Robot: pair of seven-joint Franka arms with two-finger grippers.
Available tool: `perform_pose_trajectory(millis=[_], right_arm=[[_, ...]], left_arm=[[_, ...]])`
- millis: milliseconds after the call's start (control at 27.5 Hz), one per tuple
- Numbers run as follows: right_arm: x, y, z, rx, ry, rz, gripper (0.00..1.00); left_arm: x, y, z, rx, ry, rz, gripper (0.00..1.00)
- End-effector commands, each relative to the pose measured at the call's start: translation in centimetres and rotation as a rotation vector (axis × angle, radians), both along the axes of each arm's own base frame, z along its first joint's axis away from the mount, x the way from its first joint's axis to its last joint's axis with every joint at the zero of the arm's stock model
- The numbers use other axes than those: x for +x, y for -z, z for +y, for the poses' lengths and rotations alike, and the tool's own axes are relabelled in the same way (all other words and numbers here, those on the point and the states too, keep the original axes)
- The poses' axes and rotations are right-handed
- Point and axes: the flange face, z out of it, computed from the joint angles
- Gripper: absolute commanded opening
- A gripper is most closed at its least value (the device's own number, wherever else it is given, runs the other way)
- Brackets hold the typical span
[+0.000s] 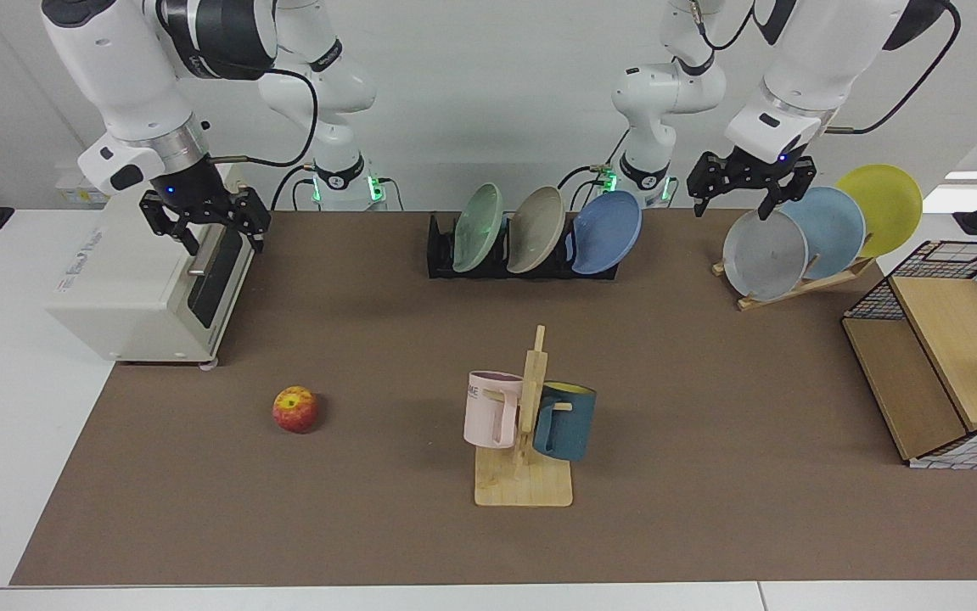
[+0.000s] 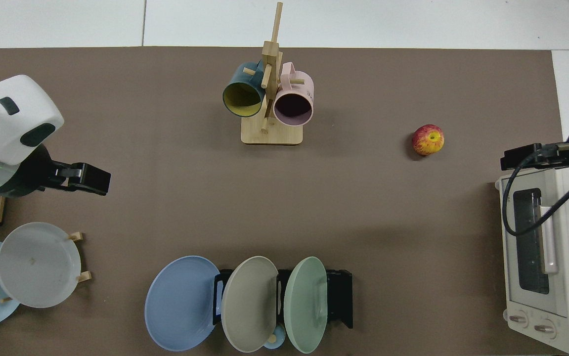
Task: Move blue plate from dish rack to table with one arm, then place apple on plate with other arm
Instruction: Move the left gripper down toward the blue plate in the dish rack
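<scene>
The blue plate (image 1: 608,232) stood on edge in the end slot of the black dish rack (image 1: 441,255), at the rack end toward the left arm's side, next to a beige plate (image 1: 536,229) and a green plate (image 1: 478,227). Its face leaned outward from the rack, so the exposed rim was the upper edge; its disc ran roughly across the rack's length.

The left gripper (image 1: 751,193) hung high over the table beside the light-wood plate stand (image 1: 794,287), with no contact visible. Its fingers were apart and held nothing. The blue plate lay beside and below it, toward the table centre. This arm was judged the nearer one for the lift.

The right gripper (image 1: 206,227) hovered in front of the white toaster oven (image 1: 148,288), fingers apart and empty. The apple (image 1: 294,409) lay on the brown table (image 1: 709,509), well apart from the rack, nearer the camera than this gripper and on the right arm's side.

The mug tree (image 1: 530,424) stood between the apple and the open table area.
</scene>
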Motion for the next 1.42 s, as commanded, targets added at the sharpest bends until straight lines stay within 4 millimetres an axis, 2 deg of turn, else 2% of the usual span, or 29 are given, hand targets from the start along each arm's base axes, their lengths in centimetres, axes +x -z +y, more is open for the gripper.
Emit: perform_pose_trajectory(millis=[0, 581, 980, 1125, 1271, 1380], right_arm=[[-1.1, 0.0, -0.1, -0.014, -0.007, 0.012, 1.0], [-1.2, 0.0, -0.1, -0.014, -0.009, 0.011, 1.0], [-1.3, 0.2, 0.0, -0.01, -0.005, 0.011, 1.0], [-1.3, 0.3, 0.0, -0.01, -0.005, 0.015, 1.0], [-1.3, 0.3, 0.0, -0.01, -0.005, 0.017, 1.0], [-1.3, 0.3, 0.0, -0.01, -0.007, 0.017, 1.0]], left_arm=[[0.0, -0.1, 0.3, -0.018, -0.008, -0.009, 1.0], [-0.1, -0.2, 0.4, -0.005, -0.012, 0.0, 1.0], [-1.8, 1.0, 0.1, -0.01, -0.002, -0.001, 1.0], [-3.0, 2.4, 0.4, -0.029, -0.015, 0.006, 1.0], [-5.8, 4.1, 0.3, -0.045, -0.028, 0.001, 1.0], [-7.4, 6.5, 0.3, -0.055, -0.034, 0.038, 1.0]])
